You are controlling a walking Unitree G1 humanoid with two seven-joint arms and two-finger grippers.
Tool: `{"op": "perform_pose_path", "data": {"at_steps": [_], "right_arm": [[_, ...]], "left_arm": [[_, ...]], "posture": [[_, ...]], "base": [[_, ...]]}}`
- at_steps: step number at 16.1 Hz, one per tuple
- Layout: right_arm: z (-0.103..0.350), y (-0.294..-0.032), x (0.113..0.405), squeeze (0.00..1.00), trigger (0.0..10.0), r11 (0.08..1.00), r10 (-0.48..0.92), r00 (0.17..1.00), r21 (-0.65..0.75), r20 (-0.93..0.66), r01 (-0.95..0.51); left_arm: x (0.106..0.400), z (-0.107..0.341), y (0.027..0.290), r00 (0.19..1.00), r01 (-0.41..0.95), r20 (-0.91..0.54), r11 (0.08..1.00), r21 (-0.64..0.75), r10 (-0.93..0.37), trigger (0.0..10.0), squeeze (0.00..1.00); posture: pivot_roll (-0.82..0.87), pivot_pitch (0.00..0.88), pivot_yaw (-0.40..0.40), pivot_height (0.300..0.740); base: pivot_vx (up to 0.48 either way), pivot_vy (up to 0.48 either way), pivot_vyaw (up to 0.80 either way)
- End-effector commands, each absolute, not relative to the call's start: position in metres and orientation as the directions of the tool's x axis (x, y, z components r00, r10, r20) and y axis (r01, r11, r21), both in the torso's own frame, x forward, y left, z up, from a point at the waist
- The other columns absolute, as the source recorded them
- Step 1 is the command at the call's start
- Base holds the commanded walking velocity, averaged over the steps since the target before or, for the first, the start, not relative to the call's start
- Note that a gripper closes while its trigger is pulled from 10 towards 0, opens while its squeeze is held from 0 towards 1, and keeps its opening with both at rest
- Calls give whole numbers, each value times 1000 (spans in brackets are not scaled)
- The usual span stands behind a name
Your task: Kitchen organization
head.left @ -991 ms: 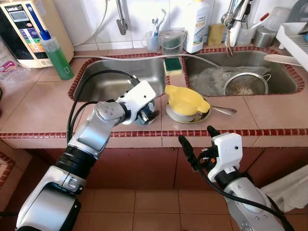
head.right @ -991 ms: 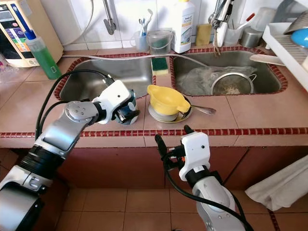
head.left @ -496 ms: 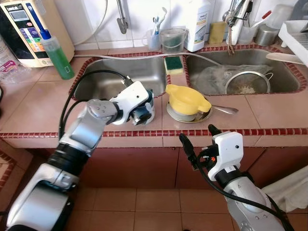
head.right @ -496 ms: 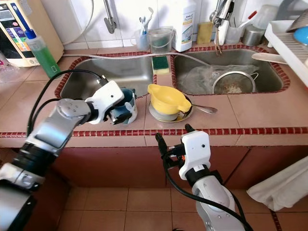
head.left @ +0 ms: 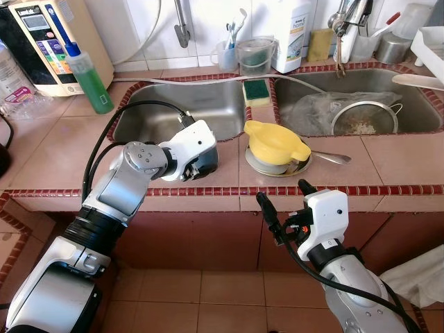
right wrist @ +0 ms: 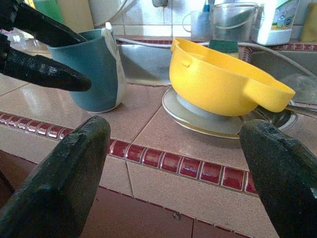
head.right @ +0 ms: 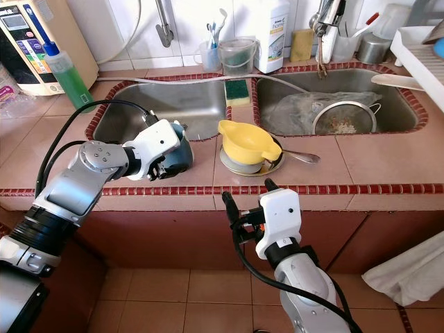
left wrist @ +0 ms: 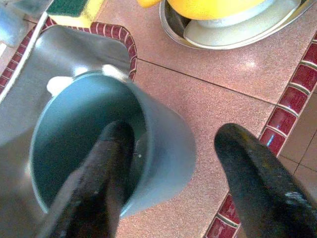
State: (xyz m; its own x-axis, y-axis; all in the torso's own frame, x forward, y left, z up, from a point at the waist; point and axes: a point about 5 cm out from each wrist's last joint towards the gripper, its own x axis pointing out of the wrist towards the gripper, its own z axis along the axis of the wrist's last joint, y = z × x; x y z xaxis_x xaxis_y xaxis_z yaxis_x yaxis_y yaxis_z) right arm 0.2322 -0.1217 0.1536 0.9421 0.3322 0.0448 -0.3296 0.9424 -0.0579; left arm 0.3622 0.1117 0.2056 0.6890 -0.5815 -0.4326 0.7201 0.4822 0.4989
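Observation:
A teal cup (head.right: 180, 149) stands on the tiled counter (head.left: 62, 152) by the left sink's front corner, leaning slightly. My left gripper (left wrist: 171, 134) is open astride its wall: one finger (left wrist: 111, 163) reaches inside, the other (left wrist: 247, 173) is outside. Beside it a yellow bowl (head.left: 276, 141) sits upright on a metal dish (head.left: 258, 161), with a spoon (head.left: 329, 158) under its edge. My right gripper (head.left: 284, 198) is open in front of the counter edge, below the bowl, with nothing in it.
The left sink (head.left: 173, 114) is bare; the right sink holds a strainer (head.left: 361, 118) and a plastic bag. A sponge (head.left: 255, 90) sits between the sinks. A green soap bottle (head.left: 87, 73) stands at the back left, with cups and a detergent bottle along the wall.
The view has shifted a little. My left gripper has turned and drawn leftward at the cup, and one finger now sits inside it. My right arm has stayed put.

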Motion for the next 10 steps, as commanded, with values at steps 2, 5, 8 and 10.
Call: {"op": "perform_pose_path", "data": {"at_steps": [2, 5, 8, 10], "right_arm": [[156, -117, 231, 0, 10000, 942, 335, 940, -51, 62, -332], [157, -115, 233, 0, 10000, 943, 331, 941, -43, 74, -329], [159, -115, 234, 0, 10000, 948, 317, 945, -35, 85, -315], [159, -116, 235, 0, 10000, 952, 305, 948, -31, 91, -304]], "left_arm": [[361, 207, 114, 678, 728, -445, 452, 516, -584, 0, 0], [360, 207, 111, 658, 744, -458, 419, 521, -598, 0, 0], [360, 206, 111, 655, 745, -464, 407, 528, -597, 0, 0], [361, 207, 111, 652, 747, -464, 402, 530, -600, 0, 0]], "posture": [[-309, 93, 156, 740], [-309, 87, 162, 740], [-316, 78, 172, 740], [-318, 76, 176, 740]], "base": [[0, 0, 0], [0, 0, 0], [0, 0, 0], [0, 0, 0]]}}
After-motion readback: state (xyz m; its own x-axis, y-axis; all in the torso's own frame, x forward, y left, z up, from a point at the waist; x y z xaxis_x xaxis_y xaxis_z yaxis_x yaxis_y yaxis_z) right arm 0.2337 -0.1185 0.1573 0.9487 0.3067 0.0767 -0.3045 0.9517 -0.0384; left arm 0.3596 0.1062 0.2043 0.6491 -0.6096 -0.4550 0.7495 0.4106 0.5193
